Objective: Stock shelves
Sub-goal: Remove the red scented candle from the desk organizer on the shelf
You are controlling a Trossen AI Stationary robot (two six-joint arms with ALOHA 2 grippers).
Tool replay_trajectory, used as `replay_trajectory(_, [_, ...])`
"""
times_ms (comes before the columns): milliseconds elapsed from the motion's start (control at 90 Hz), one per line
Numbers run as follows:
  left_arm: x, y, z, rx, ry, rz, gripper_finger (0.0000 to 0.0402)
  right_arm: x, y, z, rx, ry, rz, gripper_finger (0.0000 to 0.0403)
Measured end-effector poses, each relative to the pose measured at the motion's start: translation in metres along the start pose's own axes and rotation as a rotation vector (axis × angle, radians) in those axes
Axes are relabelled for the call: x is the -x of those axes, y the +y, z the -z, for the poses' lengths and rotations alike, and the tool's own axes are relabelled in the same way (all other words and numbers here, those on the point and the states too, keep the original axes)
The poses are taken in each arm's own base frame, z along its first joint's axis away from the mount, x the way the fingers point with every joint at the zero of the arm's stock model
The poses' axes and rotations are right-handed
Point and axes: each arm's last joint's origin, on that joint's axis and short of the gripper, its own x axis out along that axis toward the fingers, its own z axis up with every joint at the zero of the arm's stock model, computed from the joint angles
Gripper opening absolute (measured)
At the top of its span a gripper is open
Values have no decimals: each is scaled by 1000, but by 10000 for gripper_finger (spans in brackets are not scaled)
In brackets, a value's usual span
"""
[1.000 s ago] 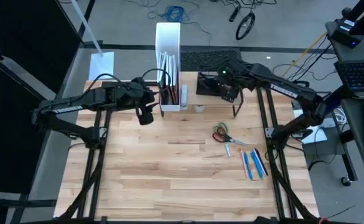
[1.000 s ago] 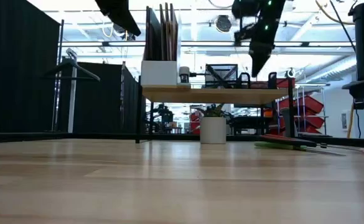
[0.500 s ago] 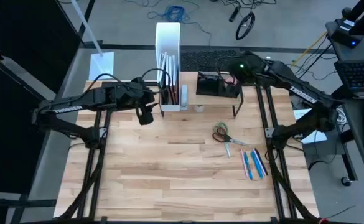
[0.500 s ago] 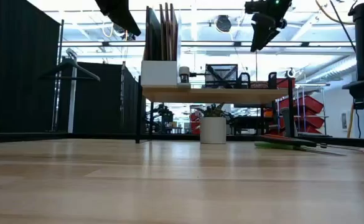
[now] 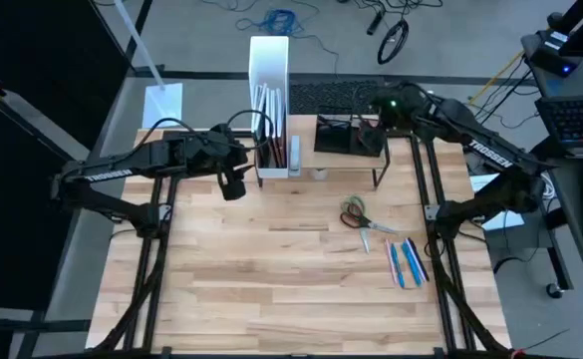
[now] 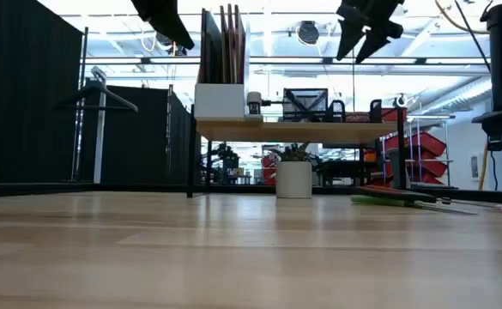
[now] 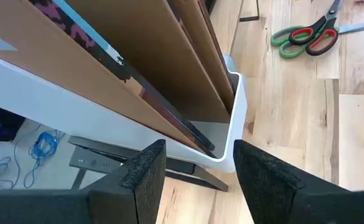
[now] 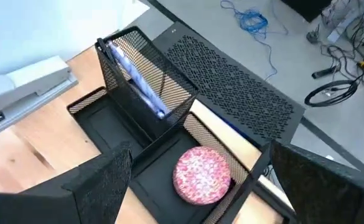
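1. Wood worktop [image 5: 271, 279]; the shelves [image 6: 298, 131] stand at its far edge, carrying a white file box [image 5: 269, 60], a stapler [image 8: 26, 84] and a black mesh organizer [image 8: 150, 118].
2. Right claw [image 6: 362, 34] hangs above the organizer, fingers spread wide, empty. A pink round item [image 8: 201, 174] lies in the organizer tray.
3. Left claw [image 7: 197, 165] hovers beside the file box, fingers apart, holding nothing.
4. Scissors [image 5: 355, 213] and pens [image 5: 407, 261] lie on the worktop in front of the shelves.
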Motion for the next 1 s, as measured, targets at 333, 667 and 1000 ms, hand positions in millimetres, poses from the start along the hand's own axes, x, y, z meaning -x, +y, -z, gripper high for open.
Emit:
replay_trajectory(333, [0, 0, 0, 0, 0, 0, 176, 2, 7, -8, 33, -93, -31, 360])
replay_trajectory(667, [0, 0, 0, -1, 1, -1, 176, -3, -15, -7, -23, -48, -109, 398])
replay_trajectory(1000, [0, 0, 0, -1, 1, -1, 176, -18, -12, 4, -76, 130, -109, 387])
